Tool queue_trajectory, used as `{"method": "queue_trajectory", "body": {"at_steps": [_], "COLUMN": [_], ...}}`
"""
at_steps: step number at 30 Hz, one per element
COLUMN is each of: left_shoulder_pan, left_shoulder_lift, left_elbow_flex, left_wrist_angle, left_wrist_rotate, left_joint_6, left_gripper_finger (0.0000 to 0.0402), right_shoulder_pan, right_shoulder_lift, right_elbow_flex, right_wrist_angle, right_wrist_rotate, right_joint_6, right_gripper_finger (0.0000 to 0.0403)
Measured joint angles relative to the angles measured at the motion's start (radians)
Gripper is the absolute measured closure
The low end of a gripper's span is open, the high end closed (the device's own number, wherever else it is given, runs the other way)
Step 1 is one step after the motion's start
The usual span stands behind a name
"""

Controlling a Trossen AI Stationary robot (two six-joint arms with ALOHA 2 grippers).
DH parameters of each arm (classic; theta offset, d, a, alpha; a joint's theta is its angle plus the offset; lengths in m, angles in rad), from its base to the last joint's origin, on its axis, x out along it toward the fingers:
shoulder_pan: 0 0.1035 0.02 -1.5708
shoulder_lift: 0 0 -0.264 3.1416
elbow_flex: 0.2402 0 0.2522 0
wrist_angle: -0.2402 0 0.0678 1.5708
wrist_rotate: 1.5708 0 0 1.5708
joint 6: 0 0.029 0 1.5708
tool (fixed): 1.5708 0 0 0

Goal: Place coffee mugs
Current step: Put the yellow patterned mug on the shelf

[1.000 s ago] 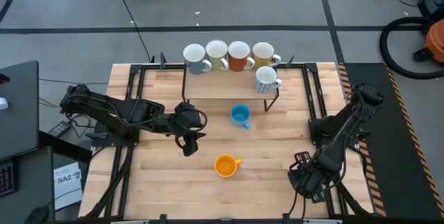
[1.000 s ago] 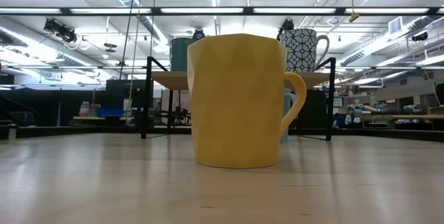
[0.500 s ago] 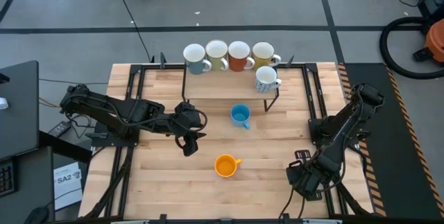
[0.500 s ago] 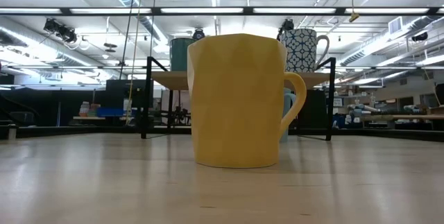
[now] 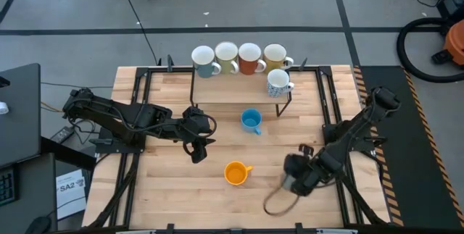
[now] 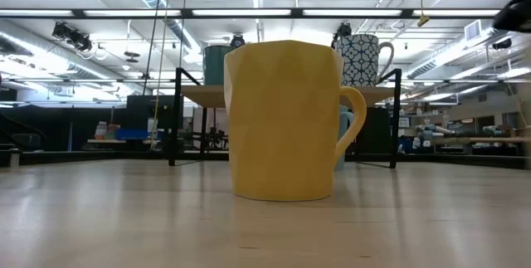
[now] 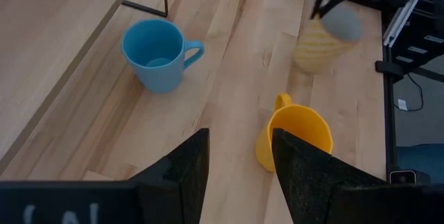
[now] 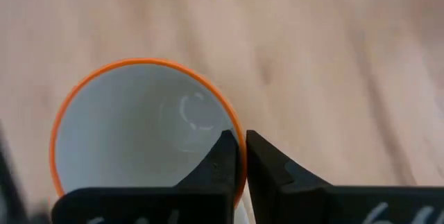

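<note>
Right now the right gripper hangs over the bench near its front edge, right of centre. In the right wrist view its fingers are clenched on the wall of an orange-rimmed mug with a white inside, one finger within the rim and one outside. The left wrist view shows that same mug only as a blur above the boards, so whether it touches the bench cannot be told.

Just left of it on the bench stands a yellow-orange mug, handle pointing right towards the loaded gripper; it is the closest thing in the way. In the low view this mug fills the middle and hides most of what lies behind.

Towards the left edge the left gripper hovers with its fingers spread and nothing between them, facing the yellow-orange mug and a blue mug that stands at the bench's centre.

Behind the blue mug, along the back edge, a raised shelf carries a row: a pale mug, a cream mug, a red-orange mug and a yellow mug. A patterned mug sits at the shelf's front right corner.
</note>
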State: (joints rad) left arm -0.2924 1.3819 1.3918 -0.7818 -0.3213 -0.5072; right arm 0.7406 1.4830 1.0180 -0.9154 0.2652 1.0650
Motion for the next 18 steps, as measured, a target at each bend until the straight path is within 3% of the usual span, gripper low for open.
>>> {"method": "queue_trajectory", "body": {"at_steps": [6,11,18], "left_shoulder_pan": [0.0,0.0,0.0], "left_shoulder_lift": [0.0,0.0,0.0], "left_elbow_flex": [0.0,0.0,0.0], "left_wrist_angle": [0.0,0.0,0.0], "left_wrist_rotate": [0.0,0.0,0.0], "left_joint_6": [0.0,0.0,0.001], "left_gripper_finger": [0.0237,0.0237,0.0237], "right_shoulder_pan": [-0.142,-0.242,-0.36], "right_shoulder_lift": [0.0,0.0,0.0], "right_elbow_flex": [0.0,0.0,0.001], "right_wrist_angle": [-0.033,-0.06,-0.046], "right_wrist_rotate": [0.03,0.03,0.063], "right_joint_6": [0.171,0.132,0.062], "right_gripper_finger": [0.0379,0.0361,0.0369]}}
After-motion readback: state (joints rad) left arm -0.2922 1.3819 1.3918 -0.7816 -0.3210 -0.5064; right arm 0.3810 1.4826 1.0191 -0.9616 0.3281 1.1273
